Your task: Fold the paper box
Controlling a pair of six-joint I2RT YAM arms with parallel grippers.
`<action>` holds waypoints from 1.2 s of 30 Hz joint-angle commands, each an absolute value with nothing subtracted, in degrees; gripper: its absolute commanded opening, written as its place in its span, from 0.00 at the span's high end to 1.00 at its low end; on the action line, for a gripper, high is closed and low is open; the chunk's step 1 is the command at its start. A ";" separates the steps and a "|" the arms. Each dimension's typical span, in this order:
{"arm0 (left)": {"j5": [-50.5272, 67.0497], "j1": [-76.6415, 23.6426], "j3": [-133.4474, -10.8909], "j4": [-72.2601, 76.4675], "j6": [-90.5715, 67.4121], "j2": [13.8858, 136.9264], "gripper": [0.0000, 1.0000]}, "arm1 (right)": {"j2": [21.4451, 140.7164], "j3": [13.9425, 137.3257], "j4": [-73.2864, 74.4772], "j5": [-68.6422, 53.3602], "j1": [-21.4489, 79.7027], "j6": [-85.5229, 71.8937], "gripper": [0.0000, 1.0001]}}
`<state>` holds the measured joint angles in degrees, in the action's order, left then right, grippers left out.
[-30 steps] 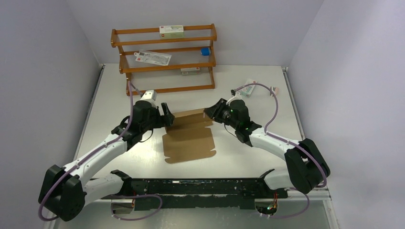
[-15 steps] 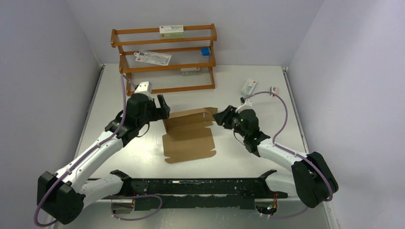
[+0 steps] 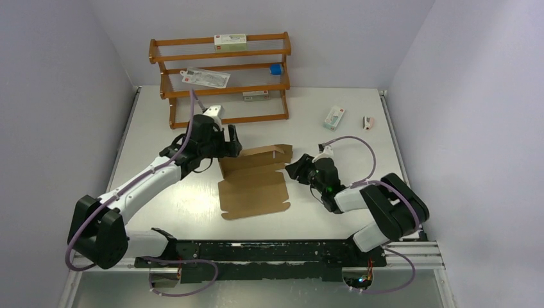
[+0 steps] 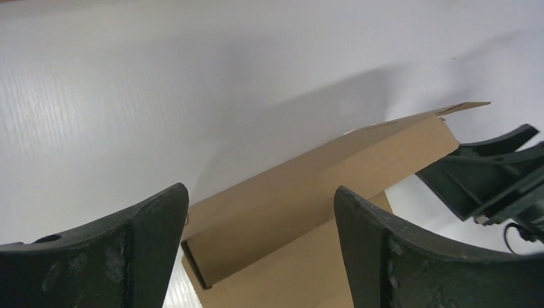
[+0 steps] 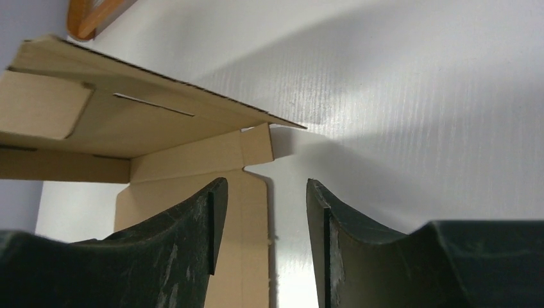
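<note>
Right gripper (image 5: 265, 192): jaws apart, nothing held between them. Paper box (image 5: 160, 128) lies ahead and to the left, plain brown cardboard. One panel with a narrow slot is raised and tilted above the white bench (image 5: 417, 96). A small tab sits at its near corner, and a flat panel runs down into the gap. Corner of an orange wooden frame (image 5: 90, 16) at top left.

Paper box (image 3: 253, 190): one item, plain brown corrugated cardboard, unprinted, die-cut with flaps and tabs. State: partly folded. The near panel lies flat on the white surface (image 3: 308, 109), about mid-surface, its long side running left to right and slightly skewed. The far panel is tilted up along its crease and has a narrow slot cut in it. A small tab sits at the right-hand crease.
</note>
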<state>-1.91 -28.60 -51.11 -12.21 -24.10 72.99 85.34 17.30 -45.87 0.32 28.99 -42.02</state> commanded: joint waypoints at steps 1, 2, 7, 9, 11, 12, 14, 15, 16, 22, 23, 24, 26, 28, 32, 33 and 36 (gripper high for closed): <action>1.23 -28.65 -54.44 -9.22 -21.35 74.85 0.12 | 91.39 19.39 -55.63 0.32 29.49 -42.00 0.48; 1.53 -28.65 -54.10 -8.48 -21.43 75.02 0.12 | 92.67 19.97 -56.07 0.27 29.67 -41.90 0.49; 2.64 -28.95 -54.37 -8.20 -21.14 77.24 0.13 | 98.82 21.36 -60.39 -1.31 30.41 -41.90 0.51; 2.95 -29.07 -54.21 -7.99 -20.95 77.80 0.13 | 100.75 22.01 -61.50 -1.85 30.58 -42.05 0.52; 3.56 -29.09 -53.70 -7.06 -21.12 78.03 0.13 | 102.56 22.38 -63.06 -2.06 31.01 -42.03 0.54; 3.79 -29.17 -53.39 -6.69 -21.17 78.28 0.13 | 103.34 22.41 -64.15 -2.21 31.29 -41.78 0.55; 4.26 -29.26 -53.24 -6.42 -21.20 78.79 0.13 | 104.31 22.65 -65.41 -2.58 31.68 -41.22 0.59; 4.29 -29.33 -53.33 -6.48 -21.20 79.08 0.13 | 104.52 22.81 -65.55 -2.64 31.96 -40.75 0.60; 4.38 -29.40 -53.41 -6.50 -21.24 79.43 0.14 | 104.50 22.85 -65.65 -2.66 32.22 -40.18 0.63; 4.66 -29.70 -52.97 -5.93 -21.74 79.73 0.15 | 102.65 21.68 -67.10 -0.52 34.55 -34.04 0.76; 4.66 -29.81 -52.72 -5.63 -21.86 79.72 0.15 | 102.59 21.58 -67.22 0.48 35.27 -32.05 0.78; 4.66 -29.92 -52.47 -5.44 -22.00 79.60 0.15 | 102.57 21.54 -67.46 1.46 35.71 -30.77 0.79; 4.75 -30.17 -51.94 -4.84 -22.45 79.67 0.16 | 102.81 21.22 -68.49 2.47 36.51 -28.87 0.81; 5.17 -30.36 -51.48 -4.30 -22.78 79.78 0.16 | 102.92 21.08 -69.24 4.34 37.96 -26.24 0.84; 5.30 -31.05 -51.33 -4.12 -22.99 80.15 0.17 | 102.24 22.42 -67.36 9.26 42.22 -18.69 0.84; 5.13 -31.17 -51.33 -4.13 -22.95 80.16 0.17 | 102.22 22.68 -67.45 10.46 43.37 -16.33 0.84; 5.14 -31.45 -50.96 -3.74 -23.11 80.03 0.17 | 102.37 23.70 -66.67 13.29 45.86 -11.46 0.85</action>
